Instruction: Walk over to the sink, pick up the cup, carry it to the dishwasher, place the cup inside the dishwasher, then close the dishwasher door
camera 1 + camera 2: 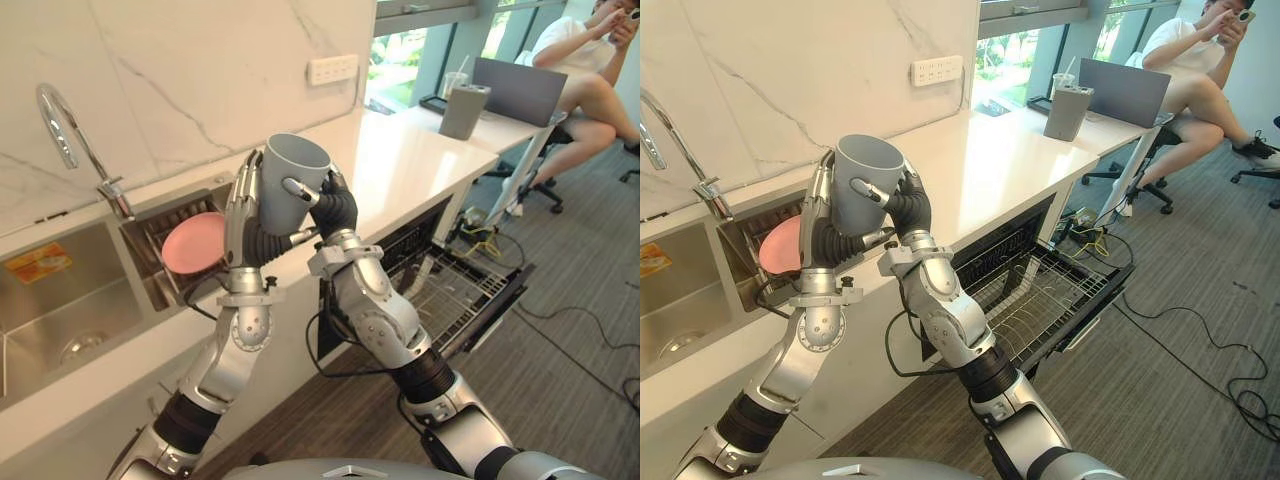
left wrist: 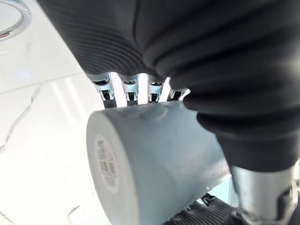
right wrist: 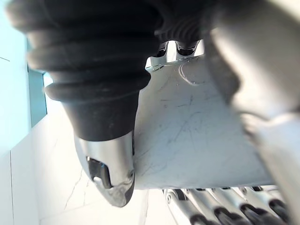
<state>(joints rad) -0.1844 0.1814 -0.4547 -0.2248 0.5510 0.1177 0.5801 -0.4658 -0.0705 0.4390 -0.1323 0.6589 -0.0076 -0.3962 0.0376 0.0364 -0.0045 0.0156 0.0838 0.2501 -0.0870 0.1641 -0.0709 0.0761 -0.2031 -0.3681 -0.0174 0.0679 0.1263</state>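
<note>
1. Currently the left hand (image 1: 240, 208) is opening around a pale grey plastic cup (image 1: 293, 180): its fingers lie up the cup's left side and its thumb is curled round the front, low down.
2. Right hand (image 1: 338, 210) is closed on the cup from the other side, with its thumb across the front wall; the right wrist view shows its fingers (image 3: 206, 206) against the cup.
3. Cup is upright, mouth up, held in the air between both hands, above the front edge of the white stone counter (image 1: 405, 165).
4. To the left is a stainless steel sink (image 1: 95, 250) with a curved chrome tap (image 1: 62, 125).
5. Round pink plate (image 1: 193, 243) stands on edge in the small side basin.
6. To the right, below the counter, is the black dishwasher (image 1: 420, 232), its door down and its wire rack (image 1: 452, 290) pulled out.
7. Well behind, a person (image 1: 590, 70) sits at a desk with a grey laptop (image 1: 518, 90).
</note>
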